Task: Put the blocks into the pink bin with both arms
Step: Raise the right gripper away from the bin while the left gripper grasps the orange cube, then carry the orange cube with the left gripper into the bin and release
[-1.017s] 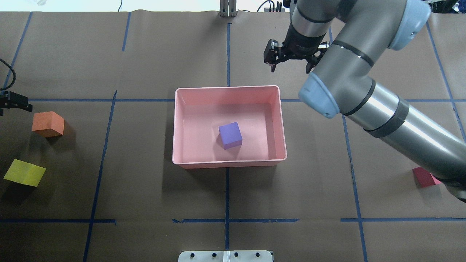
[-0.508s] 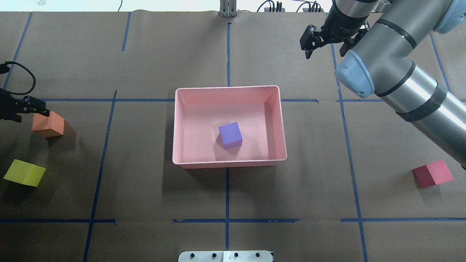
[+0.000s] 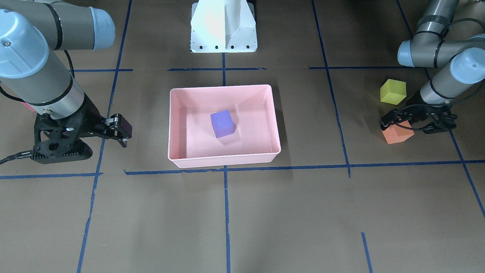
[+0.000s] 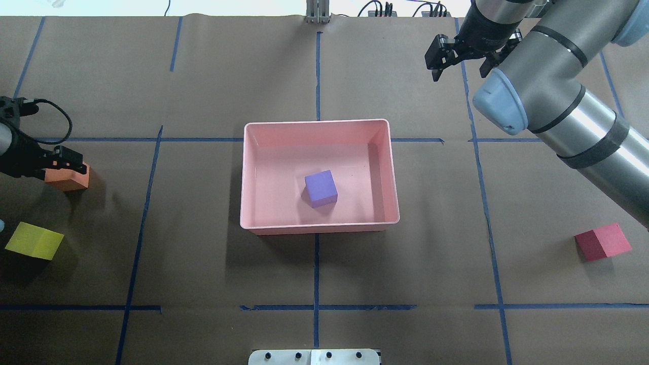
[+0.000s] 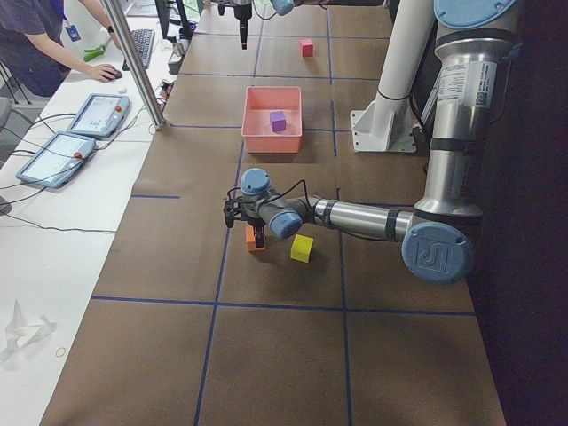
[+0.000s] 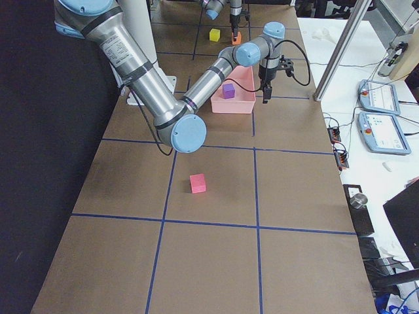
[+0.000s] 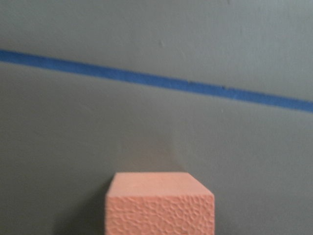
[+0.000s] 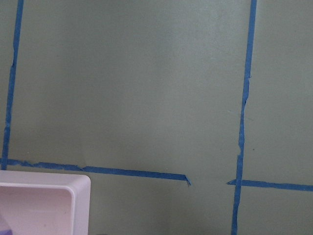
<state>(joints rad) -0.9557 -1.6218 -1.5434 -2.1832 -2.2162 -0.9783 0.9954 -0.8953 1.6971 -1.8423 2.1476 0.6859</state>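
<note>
Over the orange block (image 3: 396, 135) the left gripper (image 3: 416, 121) hangs spread wide; the right gripper (image 4: 460, 66) gapes empty.

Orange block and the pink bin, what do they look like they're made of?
The orange block looks like dense foam. Its face is matte with a fine pebbled texture in the left wrist view, though the look alone cannot confirm it. The pink bin looks like molded plastic, with smooth, slightly glossy walls, soft reflections and a rolled rim.

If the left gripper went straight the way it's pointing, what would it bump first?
Most likely the orange block: the left gripper points down right over it, jaws open. The gap between them is unclear.
</note>
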